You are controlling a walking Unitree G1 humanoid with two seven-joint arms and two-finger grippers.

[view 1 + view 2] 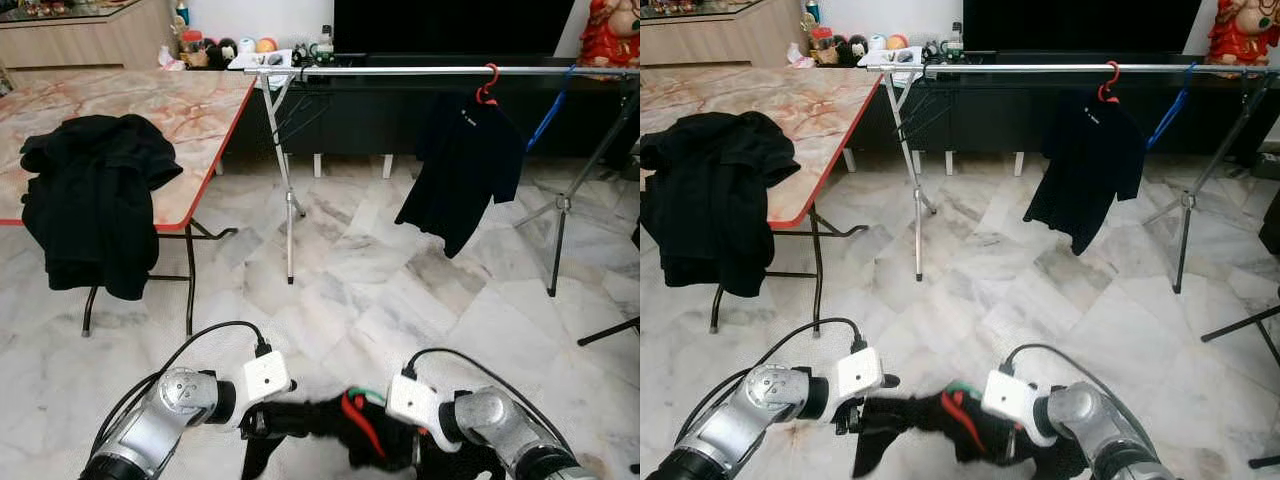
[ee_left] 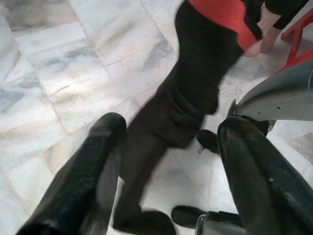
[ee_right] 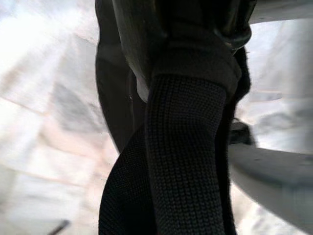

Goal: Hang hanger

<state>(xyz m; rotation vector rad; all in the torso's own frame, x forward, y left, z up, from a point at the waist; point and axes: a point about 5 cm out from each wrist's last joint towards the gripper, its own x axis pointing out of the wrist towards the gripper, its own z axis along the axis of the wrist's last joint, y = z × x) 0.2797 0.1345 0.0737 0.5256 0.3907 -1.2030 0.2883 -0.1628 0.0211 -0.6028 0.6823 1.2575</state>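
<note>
- While our left gripper [image 2: 166, 166] hangs with fingers spread around a black garment's [image 1: 330, 418] sleeve, our right gripper [image 1: 1012, 440] clamps its knitted cloth.
- Between both, its red plastic hanger [image 1: 360, 420] pokes out.
- Far ahead runs a silver clothes rail [image 1: 420, 71].

A pale marble floor [image 1: 380, 290] spreads across the room. On the left stands a table [image 1: 150, 110] with a red edge; a dark cabinet [image 1: 400, 110] lines the white back wall [image 1: 260, 18].
</note>
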